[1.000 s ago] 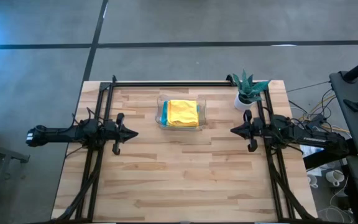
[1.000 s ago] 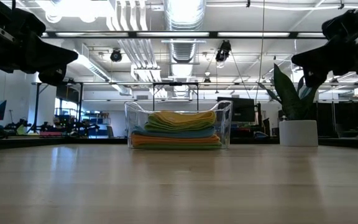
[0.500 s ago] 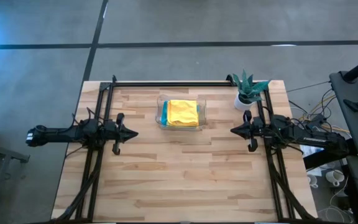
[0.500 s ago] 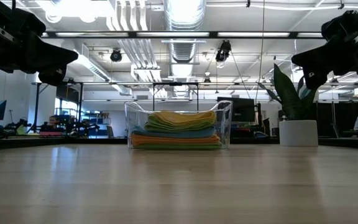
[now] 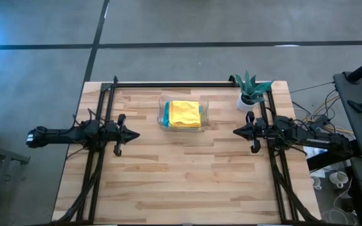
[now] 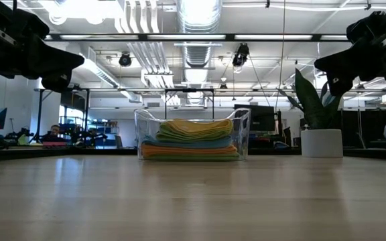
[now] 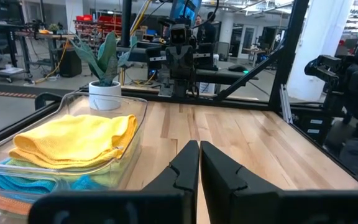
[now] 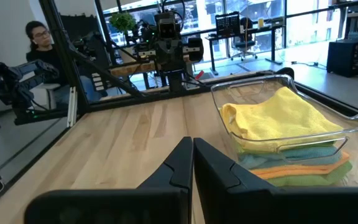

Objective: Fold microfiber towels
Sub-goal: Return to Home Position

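Observation:
The microfiber towels [image 5: 184, 113] lie stacked in a clear plastic tray [image 5: 163, 114] at the table's far middle, a yellow one [image 8: 278, 115] on top, teal, orange and green layers [image 6: 189, 148] beneath. My left gripper [image 5: 136, 134] hovers shut above the table at its left side, pointing level toward the middle. My right gripper [image 5: 235, 132] hovers shut at the right side, facing it. Neither touches a towel.
A small potted plant [image 5: 251, 91] in a white pot stands at the far right, just behind my right arm. A black frame [image 5: 168, 83] runs along the table's far and side edges. Bare wood [image 5: 181, 176] fills the near half. A person [image 8: 37, 36] sits beyond the table.

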